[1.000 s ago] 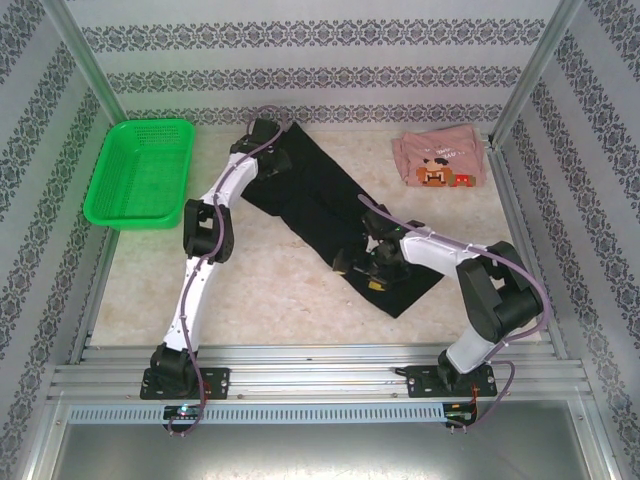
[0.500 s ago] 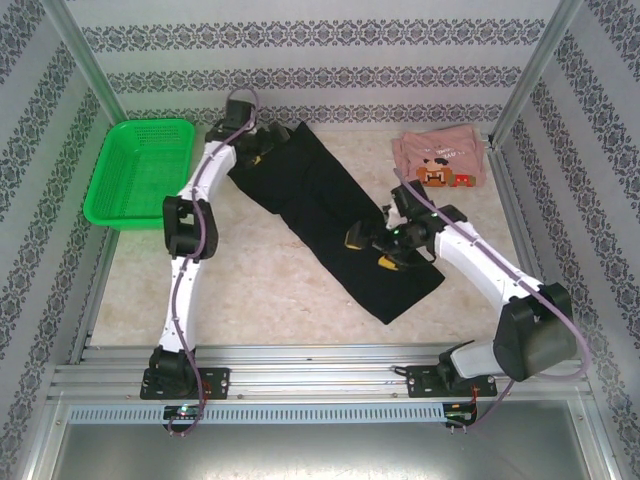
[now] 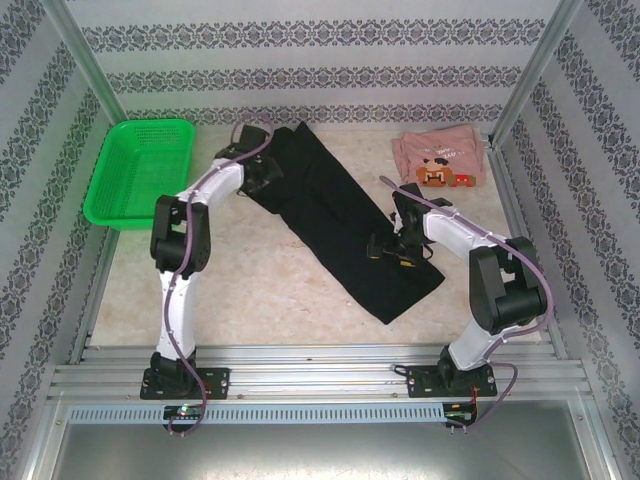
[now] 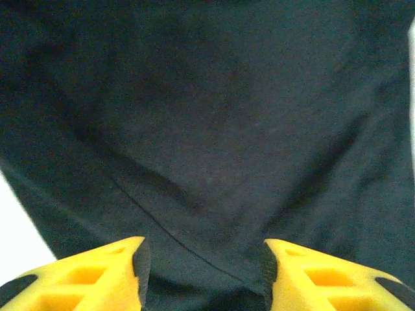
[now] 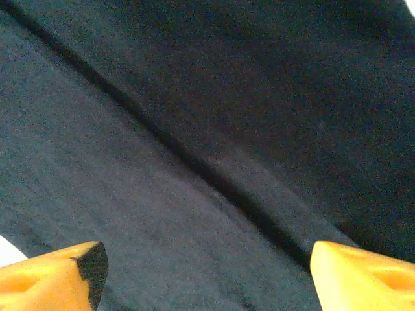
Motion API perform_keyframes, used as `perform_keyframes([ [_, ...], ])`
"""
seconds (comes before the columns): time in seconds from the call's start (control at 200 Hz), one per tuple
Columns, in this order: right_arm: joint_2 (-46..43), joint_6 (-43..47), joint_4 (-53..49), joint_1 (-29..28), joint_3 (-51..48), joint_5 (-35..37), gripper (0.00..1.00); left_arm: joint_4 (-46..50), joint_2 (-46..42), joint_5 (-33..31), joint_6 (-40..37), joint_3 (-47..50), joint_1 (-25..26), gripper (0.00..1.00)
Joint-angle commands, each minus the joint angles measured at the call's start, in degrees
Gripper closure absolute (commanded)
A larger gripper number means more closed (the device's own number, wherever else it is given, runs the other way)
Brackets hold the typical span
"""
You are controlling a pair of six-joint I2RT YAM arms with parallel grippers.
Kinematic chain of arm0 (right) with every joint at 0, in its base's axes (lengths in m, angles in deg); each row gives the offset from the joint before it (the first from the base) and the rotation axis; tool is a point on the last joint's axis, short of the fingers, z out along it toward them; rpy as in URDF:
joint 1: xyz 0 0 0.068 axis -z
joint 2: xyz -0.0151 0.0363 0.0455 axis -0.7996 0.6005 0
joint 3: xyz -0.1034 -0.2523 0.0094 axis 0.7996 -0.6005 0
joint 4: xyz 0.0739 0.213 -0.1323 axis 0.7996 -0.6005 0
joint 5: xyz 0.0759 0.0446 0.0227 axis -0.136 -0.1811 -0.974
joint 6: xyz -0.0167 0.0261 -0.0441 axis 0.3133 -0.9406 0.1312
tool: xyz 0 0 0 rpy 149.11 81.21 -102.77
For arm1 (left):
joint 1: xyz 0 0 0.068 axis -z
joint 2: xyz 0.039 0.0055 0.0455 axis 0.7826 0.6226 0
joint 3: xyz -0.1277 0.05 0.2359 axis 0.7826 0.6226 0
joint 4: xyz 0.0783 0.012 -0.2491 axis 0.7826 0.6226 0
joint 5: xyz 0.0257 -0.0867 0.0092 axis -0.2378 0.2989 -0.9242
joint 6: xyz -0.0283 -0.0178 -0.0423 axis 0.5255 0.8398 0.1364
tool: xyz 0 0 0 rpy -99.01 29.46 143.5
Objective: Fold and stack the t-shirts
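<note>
Black tee (image 3: 330, 210): lying flat on the table (image 3: 270, 280) as a long band, running on a slant from the far left-centre down toward the near right, with a fold line crossing it in the right wrist view (image 5: 214, 175).
Pink tee (image 3: 440, 160): sitting folded at the far right corner with its print facing up, well apart from the black tee.
Left gripper (image 3: 268, 172): moving above the far left end of the black tee. In the wrist view (image 4: 204, 278) its yellow fingers (image 4: 97, 272) are standing partly apart with dark cloth spreading across the gap. Whether any cloth is being pinched I cannot tell.
Left arm: rising from its base at the near edge, bending at an elbow beside the basket, then reaching right and away so that the wrist is hanging over the tee's far end.
Right gripper (image 3: 388, 250): hovering low over the nearer half of the black tee and pointing left. In the wrist view (image 5: 207, 278) its fingers (image 5: 58, 275) are standing wide apart, with flat cloth between them and nothing being held.
Right arm: climbing from its base to a tall elbow on the right, then folding back left with the forearm sloping down to the cloth.
Basket (image 3: 105, 175): sitting at the far left, green, apart from both tees.
</note>
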Motion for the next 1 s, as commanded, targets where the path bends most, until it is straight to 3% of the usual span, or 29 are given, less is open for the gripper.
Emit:
perform_keyframes([
  [0.0, 1.1, 0.4, 2.5, -1.5, -0.5, 1.1, 0.21, -1.0, 4.4, -3.6, 2.5, -5.1, 0.8, 0.55],
  [0.085, 1.8, -1.0, 2.6, -2.8, -1.3, 0.7, 0.26, 2.3, 8.7, -4.1, 2.5, -10.3, 1.0, 0.57],
  [0.29, 2.1, -8.1, 3.2, -8.9, -4.9, -0.5, 0.28, 9.1, 17.2, -4.9, 0.0, -22.9, 1.0, 0.59],
  [0.51, 5.0, -17.1, 7.7, -17.5, -5.9, -5.8, 0.28, 13.4, 27.8, -0.1, -2.9, -38.8, 1.0, 0.59],
  [0.819, 9.8, -27.4, 15.4, -28.4, -3.3, -12.6, 0.27, 9.2, 29.7, 3.3, -5.6, -38.8, 0.5, 0.56],
  [0.994, 14.1, -30.9, 18.3, -31.5, 0.3, -15.4, 0.27, 4.0, 31.1, 7.9, -6.0, -39.4, 0.5, 0.54],
])
